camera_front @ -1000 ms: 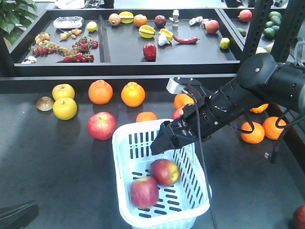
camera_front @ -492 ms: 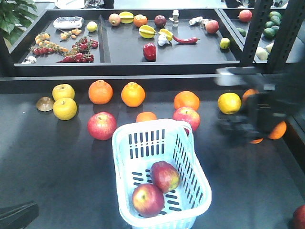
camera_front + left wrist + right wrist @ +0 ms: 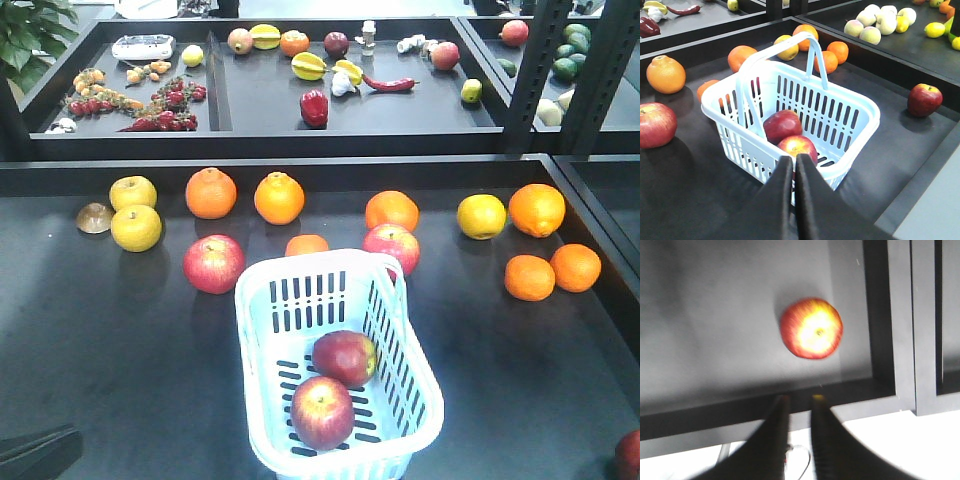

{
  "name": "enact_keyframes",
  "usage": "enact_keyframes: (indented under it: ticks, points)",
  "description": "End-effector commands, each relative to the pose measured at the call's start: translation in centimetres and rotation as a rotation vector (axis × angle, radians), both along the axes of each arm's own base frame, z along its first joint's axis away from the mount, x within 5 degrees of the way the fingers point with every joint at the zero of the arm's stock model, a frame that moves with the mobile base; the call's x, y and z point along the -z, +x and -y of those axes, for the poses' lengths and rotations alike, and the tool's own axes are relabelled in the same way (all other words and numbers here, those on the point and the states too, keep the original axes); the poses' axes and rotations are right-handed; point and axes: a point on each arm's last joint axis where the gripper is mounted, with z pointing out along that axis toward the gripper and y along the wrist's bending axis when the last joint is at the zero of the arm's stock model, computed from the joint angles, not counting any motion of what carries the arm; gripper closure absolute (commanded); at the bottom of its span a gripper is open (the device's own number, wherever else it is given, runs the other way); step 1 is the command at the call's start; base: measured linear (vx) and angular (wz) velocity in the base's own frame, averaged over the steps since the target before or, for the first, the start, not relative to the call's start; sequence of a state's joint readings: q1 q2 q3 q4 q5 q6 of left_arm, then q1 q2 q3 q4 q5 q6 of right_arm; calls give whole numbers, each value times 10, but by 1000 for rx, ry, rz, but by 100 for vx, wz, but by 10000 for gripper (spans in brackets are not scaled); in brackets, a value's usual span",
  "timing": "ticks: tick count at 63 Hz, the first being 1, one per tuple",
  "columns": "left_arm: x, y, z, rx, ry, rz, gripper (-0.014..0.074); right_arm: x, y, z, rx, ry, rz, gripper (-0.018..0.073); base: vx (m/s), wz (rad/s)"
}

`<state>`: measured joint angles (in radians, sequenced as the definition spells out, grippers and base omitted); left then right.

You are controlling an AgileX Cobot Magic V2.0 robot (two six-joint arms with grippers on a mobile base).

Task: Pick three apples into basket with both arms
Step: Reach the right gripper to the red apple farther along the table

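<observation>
The pale blue-white basket (image 3: 243,330) stands at the table's front middle with two red apples in it, one (image 3: 344,357) behind the other (image 3: 322,411). Two more apples lie outside it, one to the left (image 3: 214,263) and one behind the rim (image 3: 392,248). In the left wrist view my left gripper (image 3: 794,161) is shut and empty, just short of the basket (image 3: 837,115) and its near apple (image 3: 798,146). My right gripper (image 3: 800,399) is slightly open and empty, with a red apple (image 3: 811,328) lying ahead of it near the table's raised edge. Only the tip of my left gripper shows in the front view, at the bottom left corner.
Oranges (image 3: 211,192) (image 3: 279,197) (image 3: 530,277) and yellow fruits (image 3: 135,227) (image 3: 481,215) are scattered around the basket. A raised black tray (image 3: 260,120) of mixed produce runs along the back. One more apple (image 3: 630,455) (image 3: 924,99) lies by the front right corner.
The right arm, which was reaching over the basket, has swung off to the right and out of the front view. The two apples in the basket have shifted a little.
</observation>
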<state>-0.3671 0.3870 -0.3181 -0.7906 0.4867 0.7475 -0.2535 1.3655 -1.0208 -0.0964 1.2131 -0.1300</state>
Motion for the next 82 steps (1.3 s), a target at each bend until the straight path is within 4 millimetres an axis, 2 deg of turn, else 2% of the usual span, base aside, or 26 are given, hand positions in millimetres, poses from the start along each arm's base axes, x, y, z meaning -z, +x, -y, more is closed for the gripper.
enact_keyframes:
  ticks: [1,6,12,18,39,56,82]
  points:
    - [-12,2,0,-25,-54,27,603,-1,4,6,-2,-2,5,258,0,0]
    - [-11,2,0,-22,-53,24,603,10,12,9,-1,-1,-33,90,0,0]
    - [-11,2,0,-22,-53,24,603,24,21,13,3,-10,-59,-71,0,0]
    - [-11,2,0,-22,-53,24,603,39,29,17,3,-20,-103,-171,0,0]
    - [-11,2,0,-22,-53,24,603,84,48,26,12,-29,-200,-123,0,0]
    - [-11,2,0,-22,-53,24,603,107,56,29,17,-28,-235,-85,0,0]
    - [-11,2,0,-22,-53,24,603,140,63,33,14,-40,-290,-74,0,0]
